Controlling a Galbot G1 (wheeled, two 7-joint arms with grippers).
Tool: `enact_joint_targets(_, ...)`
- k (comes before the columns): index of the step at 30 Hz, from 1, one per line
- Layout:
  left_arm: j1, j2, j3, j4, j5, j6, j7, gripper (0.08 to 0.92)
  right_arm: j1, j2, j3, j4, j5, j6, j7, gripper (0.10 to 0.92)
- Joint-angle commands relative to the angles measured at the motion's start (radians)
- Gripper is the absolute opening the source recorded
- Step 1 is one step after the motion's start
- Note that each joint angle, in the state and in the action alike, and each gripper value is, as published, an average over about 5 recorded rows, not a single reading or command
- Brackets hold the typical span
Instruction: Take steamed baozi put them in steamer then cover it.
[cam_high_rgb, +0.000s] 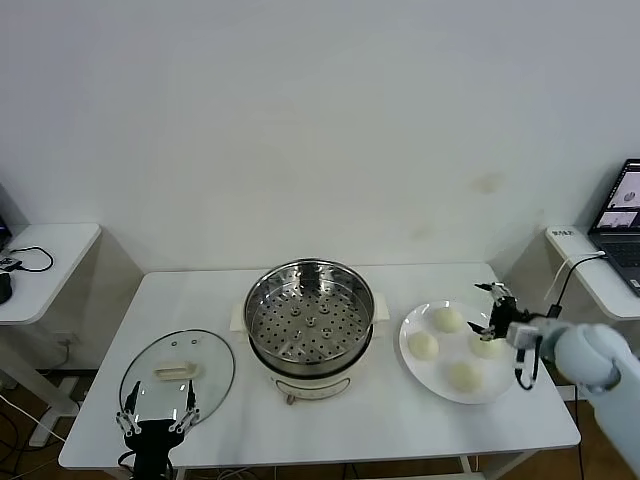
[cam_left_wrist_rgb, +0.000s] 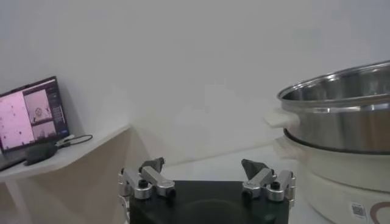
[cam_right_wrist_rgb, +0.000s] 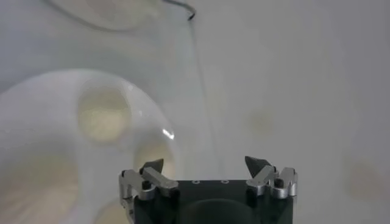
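A: Item one, table's left end?

B: The cover (cam_high_rgb: 177, 371), glass, lying flat, its cream handle up and running across the table. The left gripper (cam_high_rgb: 156, 416) stands at the near edge just beside it, fingers spread wide, holding nothing; idle there.

A: Item two, centre?

B: The steamer (cam_high_rgb: 309, 312), steel basket on its cream pot base, uncovered, perforated floor bare. No bun inside yet.

A: Item three, right of the steamer?

B: A white plate (cam_high_rgb: 412, 359) carrying the steamed baozi (cam_high_rgb: 424, 345), four in all, set roughly in a diamond. Plate and steamer sit near each other but do not touch.

A: Item four, far right?

B: The right gripper (cam_high_rgb: 491, 312), jaws wide and empty, at the plate's right rim, over or just beside the right-hand bun (cam_high_rgb: 487, 345). Whether a fingertip touches it I cannot tell.

A: The relation that matters?

B: The buns lie towards the steamer from the right gripper, the nearest one directly under its tips. The right arm is by far the nearer to them; the left is well apart, beyond the steamer. I judge the right arm should pick first, then carry leftward over the rim. Being round, the buns set no grasp direction.
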Motion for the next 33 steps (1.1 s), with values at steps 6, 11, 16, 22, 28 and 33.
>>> enact_joint_targets(6,-0.002,-0.001,-0.012,-0.001,0.009,0.003,0.004,0.823,0.542,0.16,-0.547,-0.389,0.023,0.043,-0.26,0.823)
enact_joint_targets(11,0.001,0.004,-0.027,-0.003,0.005,0.008,0.006,0.823,0.568,0.249,-0.586,-0.507,-0.009,0.055,-0.273,0.823)
enact_joint_targets(16,0.005,0.005,-0.058,-0.008,-0.006,0.008,0.007,0.823,0.572,0.299,-0.595,-0.561,-0.041,0.056,-0.281,0.823)
enact_joint_targets(22,0.011,0.007,-0.085,-0.014,-0.014,0.01,0.008,0.823,0.567,0.328,-0.595,-0.599,-0.066,0.054,-0.275,0.823)
enact_joint_targets(28,0.016,0.003,-0.094,-0.021,-0.017,0.01,0.01,0.823,0.557,0.335,-0.593,-0.616,-0.081,0.051,-0.266,0.818)
enact_joint_targets(33,0.016,0.001,-0.094,-0.022,-0.015,0.01,0.009,0.823,0.543,0.342,-0.585,-0.623,-0.079,0.051,-0.253,0.795)
